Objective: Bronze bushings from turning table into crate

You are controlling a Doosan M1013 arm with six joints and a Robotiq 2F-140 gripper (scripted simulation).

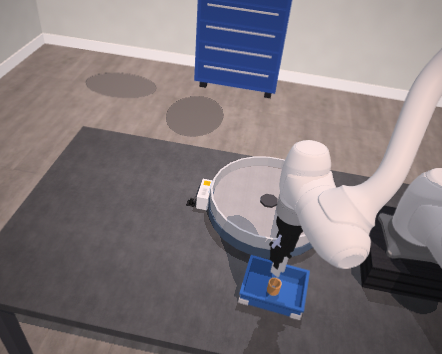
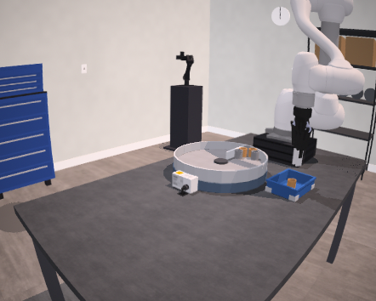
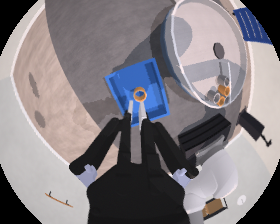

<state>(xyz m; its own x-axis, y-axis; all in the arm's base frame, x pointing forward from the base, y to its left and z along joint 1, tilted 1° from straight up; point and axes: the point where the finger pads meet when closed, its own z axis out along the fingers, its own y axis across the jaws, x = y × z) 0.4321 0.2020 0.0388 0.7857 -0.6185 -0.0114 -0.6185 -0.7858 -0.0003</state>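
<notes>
Even soft light, wrist fisheye-warped

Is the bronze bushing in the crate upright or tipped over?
Upright. The bronze bushing stands on the crate floor with its open bore facing up, clear of the gripper above it.

Your top camera looked steeply down from high at the table's (image 1: 110,210) near side toward the far wall. Your exterior camera stood lower and farther off, near a table corner, facing the arm. Your wrist fisheye pointed down past the gripper (image 3: 139,115), probably from well above. All three shared the turning table (image 1: 220,220) and crate (image 2: 281,184).
</notes>
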